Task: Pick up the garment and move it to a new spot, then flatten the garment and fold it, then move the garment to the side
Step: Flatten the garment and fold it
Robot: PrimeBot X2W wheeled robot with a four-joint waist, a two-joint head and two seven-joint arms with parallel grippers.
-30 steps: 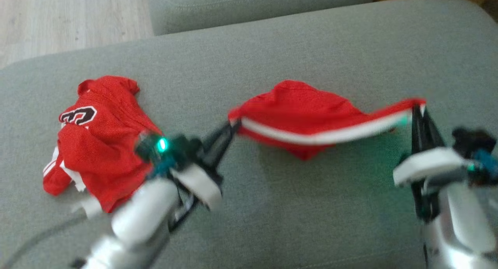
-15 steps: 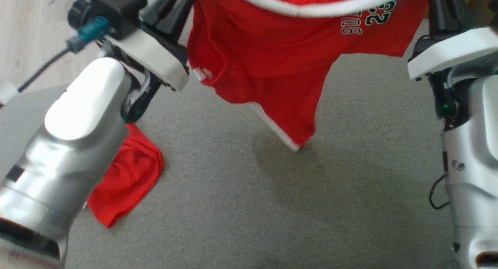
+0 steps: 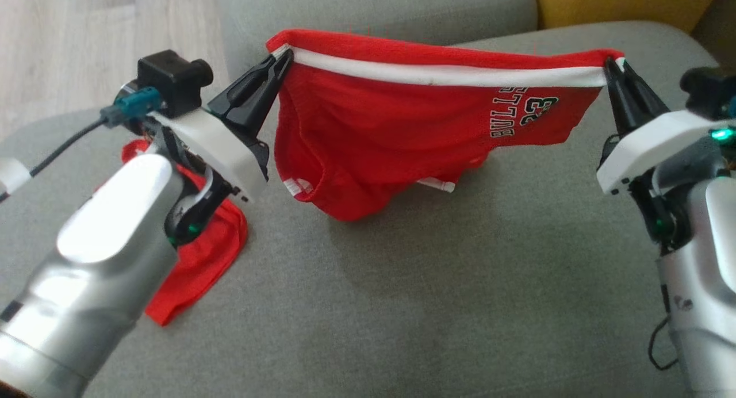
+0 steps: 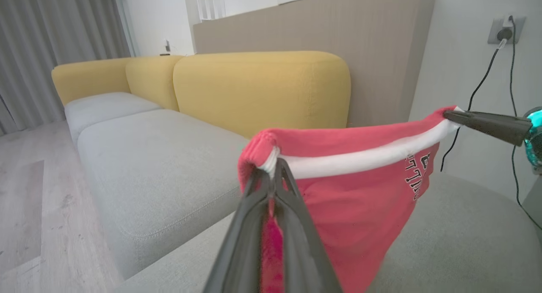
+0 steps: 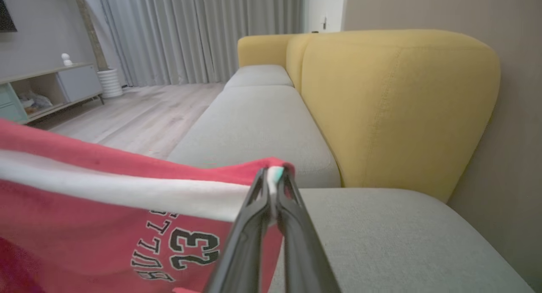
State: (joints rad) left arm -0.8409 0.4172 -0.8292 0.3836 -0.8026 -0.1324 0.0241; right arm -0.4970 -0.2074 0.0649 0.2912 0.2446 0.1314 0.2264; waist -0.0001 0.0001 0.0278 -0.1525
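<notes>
**Fig.** The garment, red shorts with a white waistband, hung above the grey sofa seat, stretched by that band between the two hands. The left hand was pinched shut on one waistband corner and the right hand on the other. As both wrist views confirmed, each held only a narrow bite of the band's edge. The legs hung bunched below, their lowest fold close to the seat; whether it touched could not be judged.

Hazards, as inferred:
- (a) Either narrow bite could slip if the hands pulled further apart, dropping one corner and collapsing the spread.
- (b) Lowering the cloth with its legs bunched would likely trap creases beneath it and hinder flattening.
- (c) A second red garment lay on the seat beneath the left forearm, where a low sweep might drag it or tangle the two pieces.
</notes>
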